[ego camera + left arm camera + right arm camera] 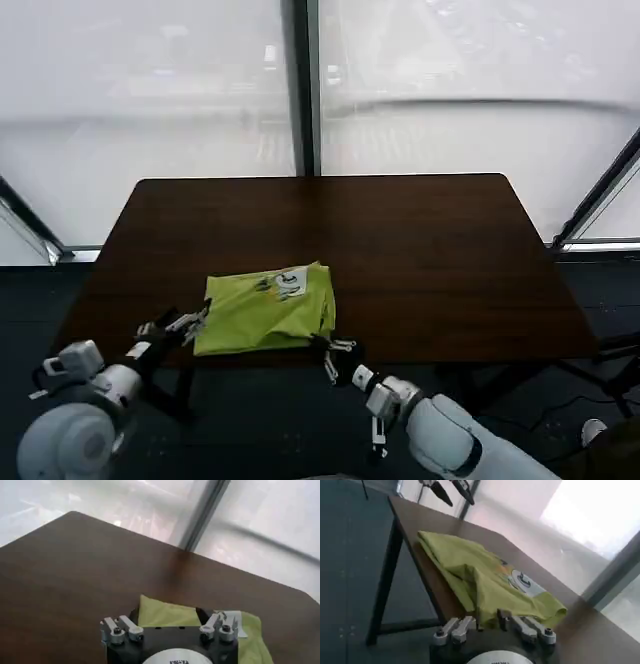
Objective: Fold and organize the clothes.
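The clothes are one lime-green T-shirt (268,312), folded into a rough rectangle near the table's front edge, its white-grey print (288,283) facing up at the far side. My left gripper (195,322) is at the shirt's left edge, open, with the green fabric (165,614) just beyond its spread fingers and nothing between them. At the shirt's front right corner, off the table edge, my right gripper (335,347) is closed on the fabric. In the right wrist view the shirt (485,577) drapes just ahead of the right gripper (491,621), and the fingers hold its fabric.
The dark brown table (420,260) is bare behind and to the right of the shirt. Windows with a dark frame post (303,90) stand behind it. A table leg (385,580) drops to the dark floor under the front edge.
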`<state>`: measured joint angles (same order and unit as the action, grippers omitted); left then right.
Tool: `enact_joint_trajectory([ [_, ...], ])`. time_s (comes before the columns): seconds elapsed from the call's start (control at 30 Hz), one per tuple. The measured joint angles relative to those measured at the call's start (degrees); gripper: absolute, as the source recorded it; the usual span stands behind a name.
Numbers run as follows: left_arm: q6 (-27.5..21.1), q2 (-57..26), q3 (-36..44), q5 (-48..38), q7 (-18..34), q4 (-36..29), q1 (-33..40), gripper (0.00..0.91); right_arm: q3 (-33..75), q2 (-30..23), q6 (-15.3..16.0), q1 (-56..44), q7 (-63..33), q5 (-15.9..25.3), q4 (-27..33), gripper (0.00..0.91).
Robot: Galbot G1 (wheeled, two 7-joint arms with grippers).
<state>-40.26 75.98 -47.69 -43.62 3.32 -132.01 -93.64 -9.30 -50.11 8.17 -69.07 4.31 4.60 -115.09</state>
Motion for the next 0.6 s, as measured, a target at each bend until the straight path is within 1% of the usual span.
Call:
enact_joint_trajectory([
  [0.17, 0.0, 0.07, 0.34, 0.2, 0.0, -0.04, 0.29, 0.878, 1.46, 1.03, 0.14, -0.55, -0.12, -0.62, -0.37, 0.0],
  [0.2, 0.0, 0.08, 0.41, 0.25, 0.0, -0.03, 0.37, 0.878, 1.65, 1.14, 0.23, -0.61, -0.16, -0.74, -0.41, 0.02],
  [0.23, 0.0, 0.09, 0.47, 0.3, 0.01, -0.03, 0.46, 0.878, 1.86, 1.25, 0.37, -0.73, -0.24, -0.93, -0.45, 0.371],
  [0.27, 0.01, 0.1, 0.51, 0.31, 0.01, -0.04, 0.51, 0.878, 2.14, 1.39, 0.48, -0.89, -0.37, -1.19, -0.52, 0.878],
  [0.37, 0.0, 0.09, 0.55, 0.34, 0.01, 0.05, 0.6, 0.878, 2.98, 1.82, 0.2, -1.52, -0.08, -2.75, -0.99, 0.878],
  [0.43, 0.0, -0.14, 0.57, 0.33, 0.01, 0.29, 0.75, 0.878, 3.76, 2.09, -0.89, -2.05, 0.54, -4.01, -1.48, 0.878],
  [0.53, -0.07, -0.94, 0.98, 0.05, 0.09, 0.81, 1.23, 0.878, 5.28, 2.18, -3.46, -3.0, 1.18, -5.33, -1.8, 0.878],
  [0.6, -0.28, -1.88, 1.47, -0.58, 0.36, 1.38, 1.82, 0.878, 7.02, 2.05, -6.14, -4.31, 1.12, -6.65, -2.04, 0.878],
])
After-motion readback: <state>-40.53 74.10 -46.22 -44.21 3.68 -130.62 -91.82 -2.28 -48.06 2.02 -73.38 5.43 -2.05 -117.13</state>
